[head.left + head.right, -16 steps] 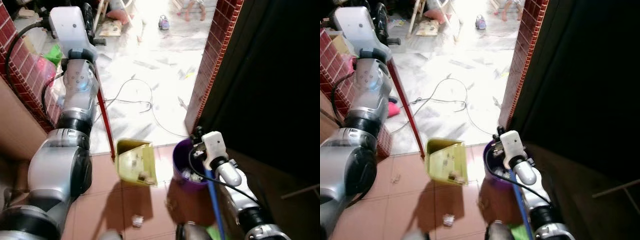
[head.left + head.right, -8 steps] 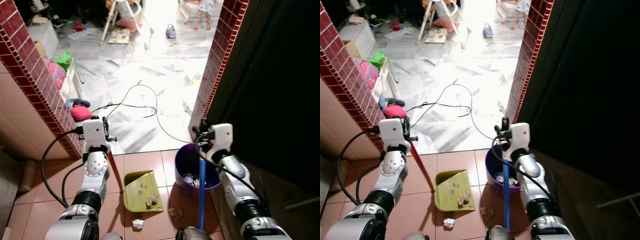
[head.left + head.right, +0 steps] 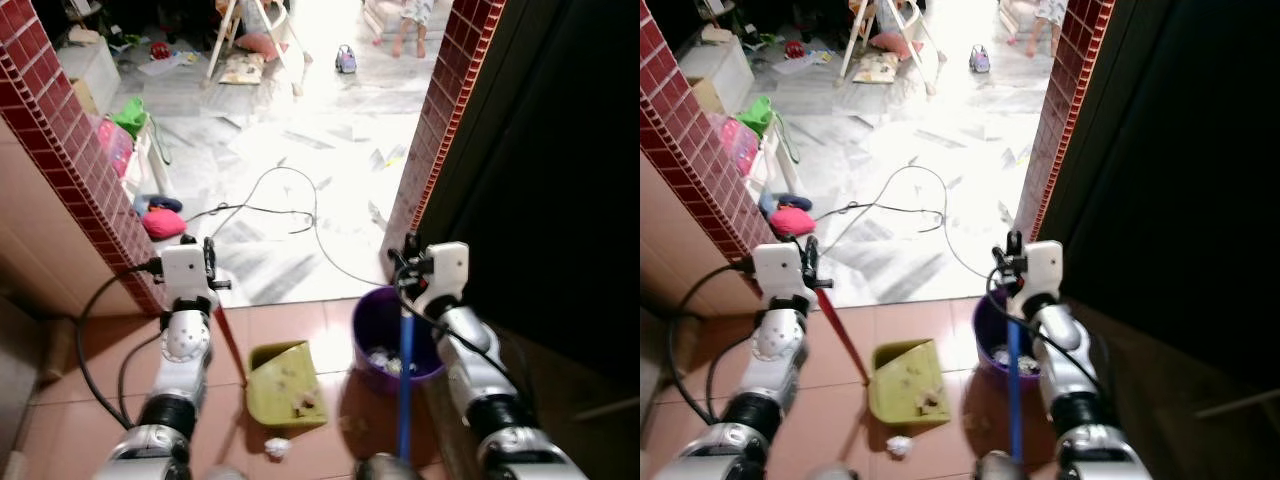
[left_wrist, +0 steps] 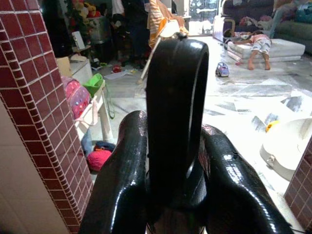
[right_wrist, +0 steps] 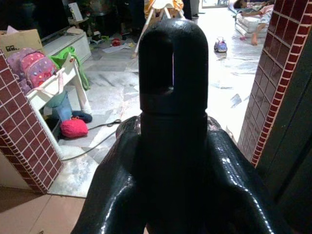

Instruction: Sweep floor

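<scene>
Standing upright on the tiled floor, the yellow dustpan (image 3: 285,384) holds scraps and is steered by a red handle (image 3: 229,338) that slants up to the left gripper (image 3: 203,277); the left wrist view shows both fingers (image 4: 120,181) clamped around the handle's black loop end. The right gripper (image 3: 407,287) is closed on the top of the blue broom handle (image 3: 404,385), which runs nearly vertical down past the purple bin (image 3: 372,322); the right wrist view confirms fingers (image 5: 229,183) wrapped about its black cap.

Key relation: one crumpled scrap (image 3: 276,447) lies on the tiles just beside the dustpan, on the robot's side, between the two arms. The broom stands just right of it, so the right arm looks best placed to push it into the pan.

The broom head is cut off at the frame's lower edge and its bristles cannot be assessed. Contents of the bin are pale litter, not identifiable. A smaller fleck (image 3: 349,423) near the bin's base is blurred.
</scene>
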### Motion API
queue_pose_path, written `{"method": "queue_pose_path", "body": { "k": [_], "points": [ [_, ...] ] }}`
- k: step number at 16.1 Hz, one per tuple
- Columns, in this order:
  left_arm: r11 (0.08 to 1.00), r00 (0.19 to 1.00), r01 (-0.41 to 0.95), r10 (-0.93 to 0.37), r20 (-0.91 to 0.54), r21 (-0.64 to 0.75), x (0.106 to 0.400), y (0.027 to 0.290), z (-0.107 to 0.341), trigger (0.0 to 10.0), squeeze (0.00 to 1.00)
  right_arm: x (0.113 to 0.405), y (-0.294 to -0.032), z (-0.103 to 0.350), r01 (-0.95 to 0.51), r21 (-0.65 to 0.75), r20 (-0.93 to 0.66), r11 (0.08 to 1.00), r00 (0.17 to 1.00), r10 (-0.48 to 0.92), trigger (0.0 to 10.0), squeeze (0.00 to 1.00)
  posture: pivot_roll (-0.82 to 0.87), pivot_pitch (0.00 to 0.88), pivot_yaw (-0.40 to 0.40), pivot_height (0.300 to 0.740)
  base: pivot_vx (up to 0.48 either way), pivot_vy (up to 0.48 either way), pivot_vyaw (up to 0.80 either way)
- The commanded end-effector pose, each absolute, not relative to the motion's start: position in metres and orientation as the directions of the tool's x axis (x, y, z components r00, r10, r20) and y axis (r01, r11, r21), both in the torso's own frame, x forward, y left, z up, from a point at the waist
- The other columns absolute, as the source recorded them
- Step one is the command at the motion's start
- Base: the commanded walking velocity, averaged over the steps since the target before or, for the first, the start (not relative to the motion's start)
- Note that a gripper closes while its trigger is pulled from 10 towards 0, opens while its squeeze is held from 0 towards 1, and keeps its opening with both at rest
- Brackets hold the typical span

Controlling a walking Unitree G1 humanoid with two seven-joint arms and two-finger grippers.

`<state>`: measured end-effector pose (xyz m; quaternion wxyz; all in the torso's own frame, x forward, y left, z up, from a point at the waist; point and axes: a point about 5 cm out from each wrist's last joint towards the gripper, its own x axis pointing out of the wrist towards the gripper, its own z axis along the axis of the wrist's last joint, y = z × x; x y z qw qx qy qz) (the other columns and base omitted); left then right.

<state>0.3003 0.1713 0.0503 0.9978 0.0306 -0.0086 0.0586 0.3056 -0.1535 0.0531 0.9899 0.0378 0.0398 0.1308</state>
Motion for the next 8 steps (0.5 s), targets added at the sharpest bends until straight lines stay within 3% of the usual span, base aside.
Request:
{"method": "queue_pose_path", "body": {
  "k": [1,8],
  "points": [
    [0.992,0.993,-0.062,0.072,-0.092,0.106,0.2897,0.1676,0.0294,10.0,0.0,0.3092,-0.1506,0.0566,-0.225,0.15,-0.041,0.963,0.971,0.233,10.0,0.0,-0.07,0.0,0.045,0.74,0.0,0.0,0.0],
    [0.992,0.993,-0.062,0.072,-0.092,0.106,0.2897,0.1676,0.0294,10.0,0.0,0.3092,-0.1506,0.0566,-0.225,0.15,-0.041,0.963,0.971,0.233,10.0,0.0,-0.07,0.0,0.045,0.74,0.0,0.0,0.0]
  ]
}}
